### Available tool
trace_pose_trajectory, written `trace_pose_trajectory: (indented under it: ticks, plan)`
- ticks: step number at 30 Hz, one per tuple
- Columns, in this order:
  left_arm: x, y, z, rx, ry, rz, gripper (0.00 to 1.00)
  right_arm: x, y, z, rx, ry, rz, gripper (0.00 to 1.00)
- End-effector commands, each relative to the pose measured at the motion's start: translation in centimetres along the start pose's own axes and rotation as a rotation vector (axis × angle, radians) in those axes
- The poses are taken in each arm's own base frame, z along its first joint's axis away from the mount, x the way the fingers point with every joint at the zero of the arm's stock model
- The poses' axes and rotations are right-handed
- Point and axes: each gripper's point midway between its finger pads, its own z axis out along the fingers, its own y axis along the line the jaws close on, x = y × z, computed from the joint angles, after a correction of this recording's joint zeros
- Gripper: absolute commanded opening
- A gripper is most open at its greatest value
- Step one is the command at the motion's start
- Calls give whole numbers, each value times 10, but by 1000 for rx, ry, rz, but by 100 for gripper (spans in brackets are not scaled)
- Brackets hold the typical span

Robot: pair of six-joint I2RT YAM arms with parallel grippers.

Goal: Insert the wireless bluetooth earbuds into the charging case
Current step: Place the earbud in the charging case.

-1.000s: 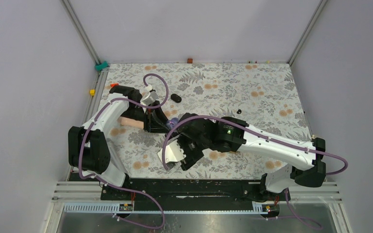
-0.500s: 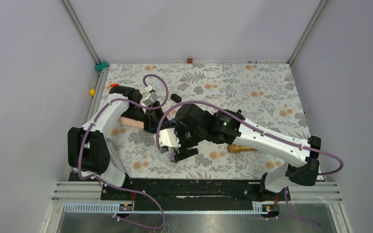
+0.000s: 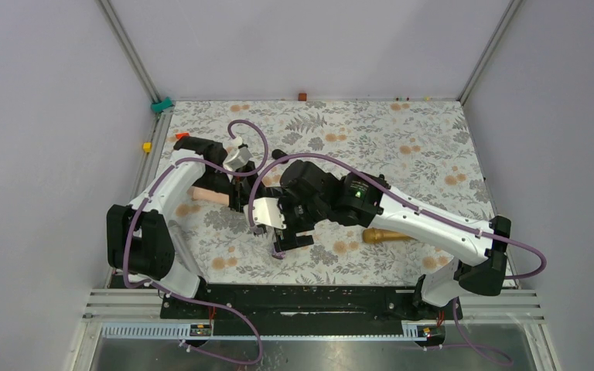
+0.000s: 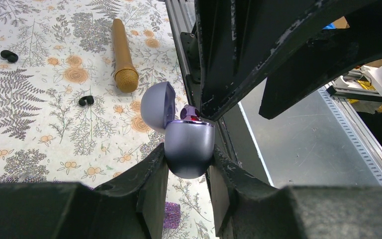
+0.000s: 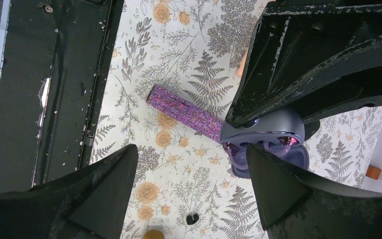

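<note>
While left pincer [image 4: 188,167] pinches open charging case [image 4: 189,142], right pincer [image 5: 191,149], spread, reaches across beside it

Small black rounded earbuds [image 4: 85,100]: two
Lavender egg-shaped plastic charging case [image 4: 189,144]: one
Handheld microphones: three (gold metallic microphone [image 4: 124,74], purple glitter microphone [image 5: 186,113], pale pink microphone [image 3: 205,195])
White-and-black robot arms [image 3: 425,220]: two
</note>
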Motion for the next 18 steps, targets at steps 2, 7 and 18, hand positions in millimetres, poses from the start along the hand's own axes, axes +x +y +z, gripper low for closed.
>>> trace_pose_trajectory:
  ticks: [2, 7, 18]
  plan:
    - [-32, -12, 5, 6, -137, 33, 0, -13, -10, -3, 23, -50, 28, 88]
    - [-32, -11, 5, 6, -137, 35, 0, -20, -10, -14, 29, -82, 26, 88]
    - [-31, -11, 6, 10, -134, 30, 0, -17, -21, -23, 99, -73, -2, 88]
